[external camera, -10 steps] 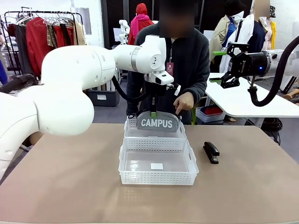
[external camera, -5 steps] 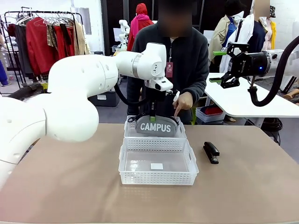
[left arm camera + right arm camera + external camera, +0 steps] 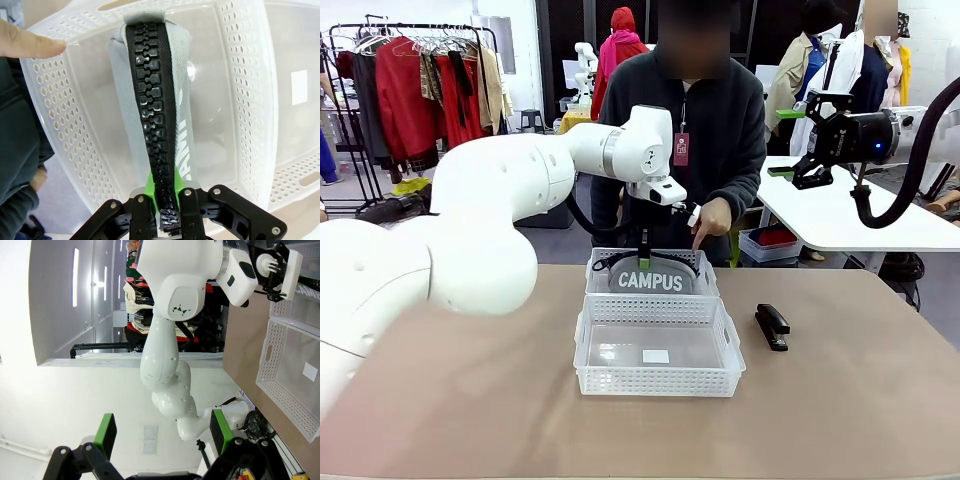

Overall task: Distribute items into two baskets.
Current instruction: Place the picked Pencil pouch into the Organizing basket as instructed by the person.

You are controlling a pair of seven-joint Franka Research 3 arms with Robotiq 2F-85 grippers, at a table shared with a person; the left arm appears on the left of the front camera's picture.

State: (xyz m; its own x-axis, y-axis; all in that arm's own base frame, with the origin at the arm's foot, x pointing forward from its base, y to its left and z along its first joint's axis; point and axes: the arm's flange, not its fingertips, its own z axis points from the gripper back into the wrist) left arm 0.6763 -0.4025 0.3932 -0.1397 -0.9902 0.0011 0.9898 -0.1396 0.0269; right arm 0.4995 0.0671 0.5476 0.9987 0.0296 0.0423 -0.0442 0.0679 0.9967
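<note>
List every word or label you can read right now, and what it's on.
"CAMPUS": white letters on the grey pouch, which the left gripper holds by its zip edge in the far basket.
White sticker on the floor of the near basket: no print can be made out.
Red tag on the person: too small to read.

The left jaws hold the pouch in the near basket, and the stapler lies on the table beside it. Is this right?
No. The pouch is in the far basket, not the near basket; the front view shows it. The left jaws do hold it, and the stapler lies on the table.
</note>
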